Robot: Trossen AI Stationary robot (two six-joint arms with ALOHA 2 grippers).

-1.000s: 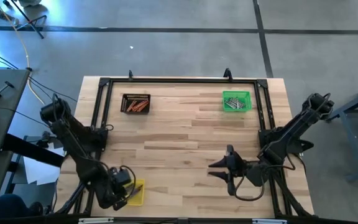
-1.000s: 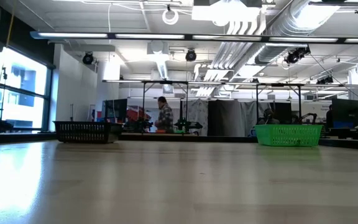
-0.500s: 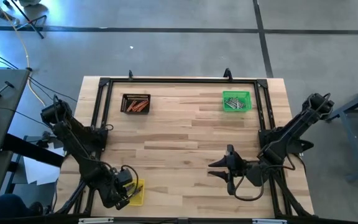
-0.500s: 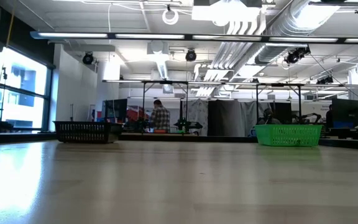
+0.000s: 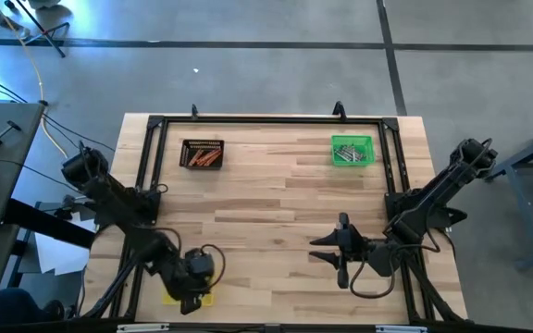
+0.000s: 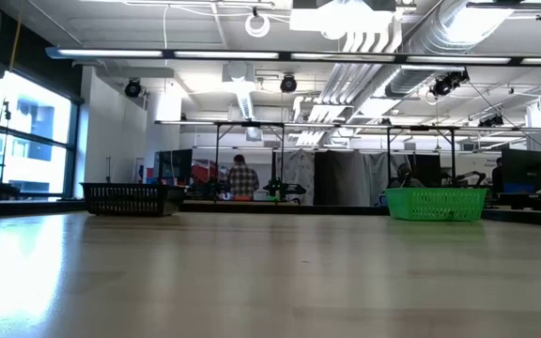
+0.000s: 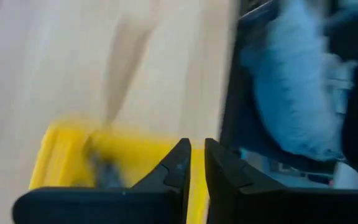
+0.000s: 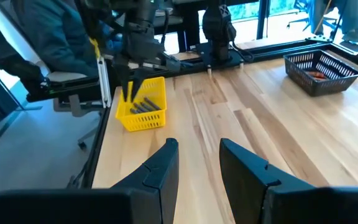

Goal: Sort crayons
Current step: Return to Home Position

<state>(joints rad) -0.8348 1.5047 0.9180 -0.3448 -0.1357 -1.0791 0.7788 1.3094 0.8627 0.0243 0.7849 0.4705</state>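
A yellow tray (image 8: 145,115) stands at the table's near left corner with several grey crayons (image 8: 143,106) lying in it. It also shows in the high view (image 5: 170,298) and the left wrist view (image 7: 61,162). My left gripper (image 8: 131,93) points down just above this tray (image 5: 192,289). Its fingers (image 7: 197,149) leave only a narrow slit, and I see nothing between them. My right gripper (image 5: 327,252) is open and empty over the near right of the table (image 8: 197,155). Orange-red crayons lie in a black tray (image 5: 202,154), and grey ones lie in a green tray (image 5: 352,150).
The black tray (image 6: 128,199) stands at the far left and the green tray (image 6: 437,203) at the far right. A black frame (image 5: 266,118) runs along the table's far and side edges. Bare wood lies between the trays. A person (image 6: 242,178) stands far off in the room.
My left arm has swung and carried its gripper toward the table's right edge, so that it now stands over the middle of the yellow tray and covers most of it from above. The person in the room behind has walked a little.
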